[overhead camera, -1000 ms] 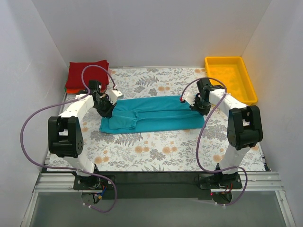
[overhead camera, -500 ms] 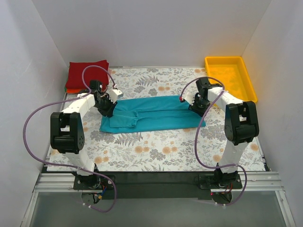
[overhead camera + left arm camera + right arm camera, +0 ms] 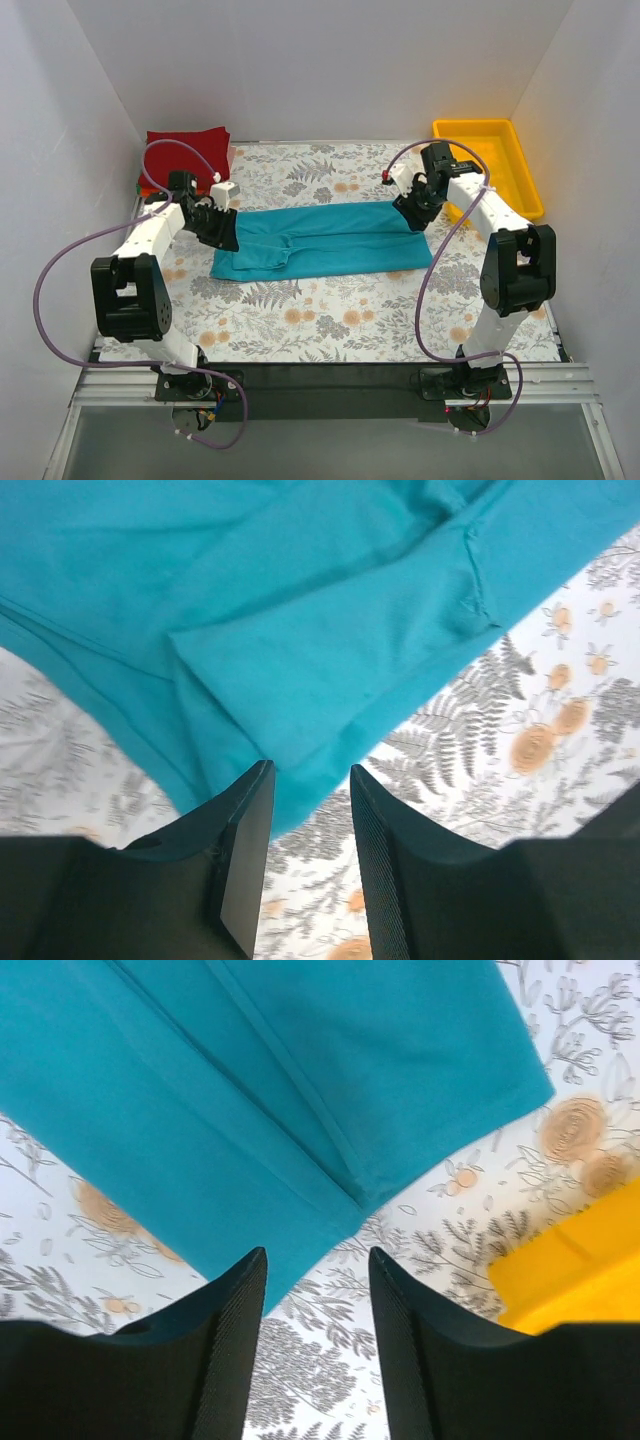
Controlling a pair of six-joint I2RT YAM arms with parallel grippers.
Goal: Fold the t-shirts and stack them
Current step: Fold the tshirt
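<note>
Soft teal-blue cloth t-shirt [image 3: 320,240], folded into a long flat band, across the middle of the floral-patterned table covering [image 3: 330,320]. Left black two-finger gripper [image 3: 310,775] over the covering's left part, jaws parted, grasping nothing — shirt corner at its fingertips. Right black gripper [image 3: 317,1258] over the right part, parted, empty. Folded dark red shirt [image 3: 188,152] at the covering's far-left corner.

Looked down past the right gripper [image 3: 315,1260], dark fingers [image 3: 225,1350] standing apart and gripping nothing. Found the teal t-shirt [image 3: 250,1090] filling the upper part, folded in flat layers, a seam running diagonally down to the cloth's edge just above the right finger. Showed floral table covering [image 3: 330,1360] below and around, and a piece of yellow tray [image 3: 575,1260] at right, apart from the cloth.
</note>
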